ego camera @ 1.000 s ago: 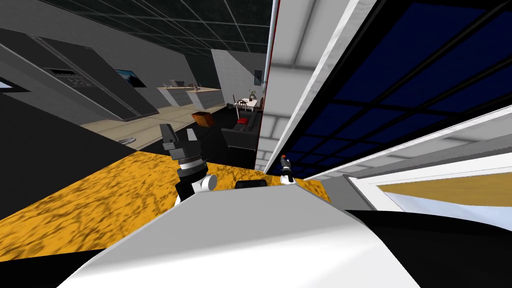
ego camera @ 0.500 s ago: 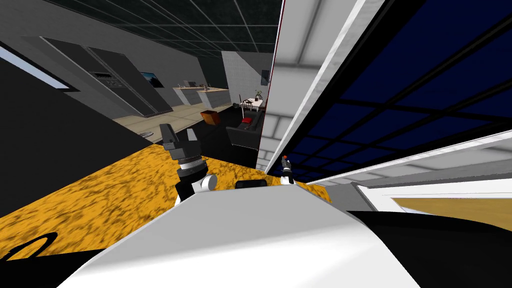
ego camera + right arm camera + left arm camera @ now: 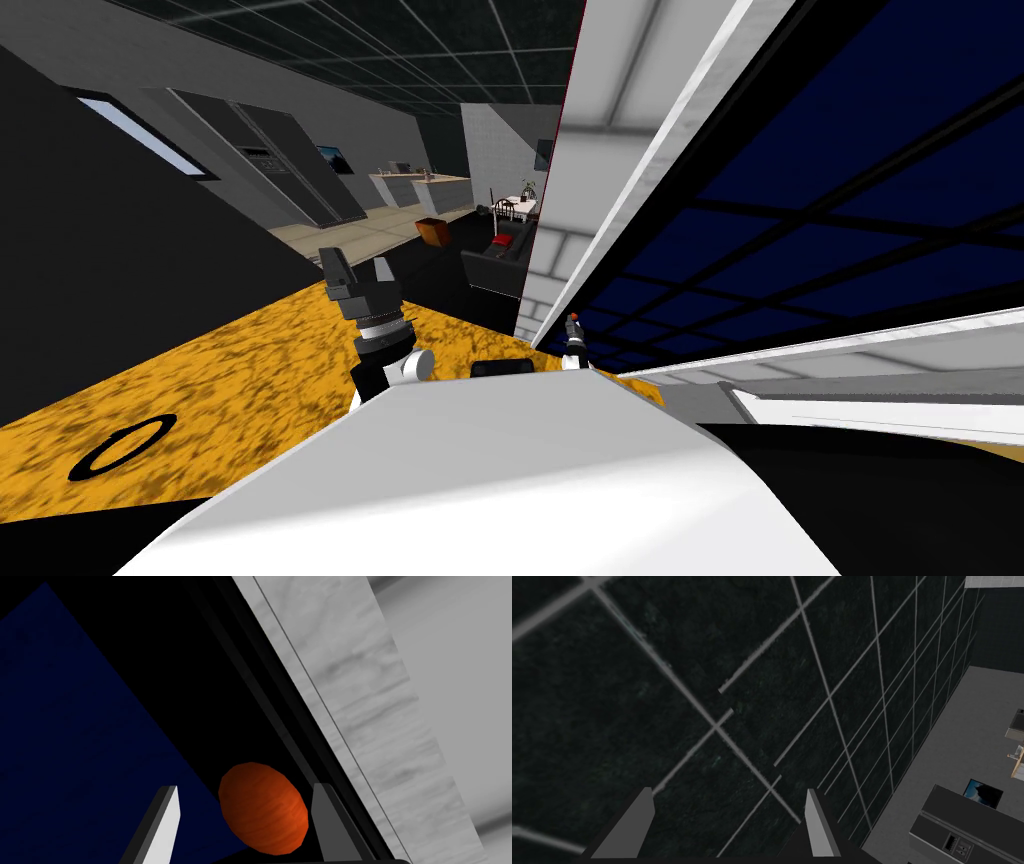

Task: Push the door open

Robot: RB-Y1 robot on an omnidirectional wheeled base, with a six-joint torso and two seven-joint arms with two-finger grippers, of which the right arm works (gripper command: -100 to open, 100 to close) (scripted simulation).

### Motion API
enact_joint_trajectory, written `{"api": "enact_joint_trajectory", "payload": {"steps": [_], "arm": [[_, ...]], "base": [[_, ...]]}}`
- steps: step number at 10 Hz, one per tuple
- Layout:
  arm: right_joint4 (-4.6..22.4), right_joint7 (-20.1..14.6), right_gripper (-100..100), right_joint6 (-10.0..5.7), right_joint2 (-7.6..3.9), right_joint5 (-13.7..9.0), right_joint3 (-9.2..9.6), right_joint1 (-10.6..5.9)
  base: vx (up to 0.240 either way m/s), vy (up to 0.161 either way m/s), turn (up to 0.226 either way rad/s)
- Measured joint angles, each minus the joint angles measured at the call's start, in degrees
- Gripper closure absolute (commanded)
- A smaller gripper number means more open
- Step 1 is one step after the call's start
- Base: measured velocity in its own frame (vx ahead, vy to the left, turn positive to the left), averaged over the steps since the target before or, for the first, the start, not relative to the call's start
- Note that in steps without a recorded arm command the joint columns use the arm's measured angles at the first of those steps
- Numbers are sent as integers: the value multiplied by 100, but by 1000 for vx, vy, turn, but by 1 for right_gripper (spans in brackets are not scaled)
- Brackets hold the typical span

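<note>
Dark-blue glass door (image 3: 800, 200) stands on my right in the head view, right gripper (image 3: 572, 324) at its edge, left gripper (image 3: 358, 264) raised; the left wrist view shows fingers wide, empty; the right wrist view shows wide fingers straddling an orange-red knob (image 3: 262, 808), so the push looks ready, needing steady forward pressure.

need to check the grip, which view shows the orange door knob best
The right wrist view: the orange knob sits large between the right gripper's open fingers. The head view gives it as a tiny red speck by that gripper. The left wrist view faces elsewhere.
</note>
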Motion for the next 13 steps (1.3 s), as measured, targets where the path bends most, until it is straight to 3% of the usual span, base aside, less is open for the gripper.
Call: {"api": "enact_joint_trajectory", "payload": {"steps": [1, 4, 6, 7, 9, 13], "arm": [[65, -114, 100, -64, -19, -52, 11, -16], [-283, -441, 100, -32, 39, -216, 50, 227], [-209, -580, 100, -126, 40, -277, 73, 231], [-391, -669, 100, -71, 56, -332, 76, 338], [80, -941, 100, -362, -44, -435, 94, 156], [-317, -1251, 100, -307, 41, -607, 122, 421]], "base": [[-61, -34, 185], [-47, -42, 144], [-36, -24, 142], [-30, -28, 62], [-54, -34, 187], [-44, -32, 136]]}}
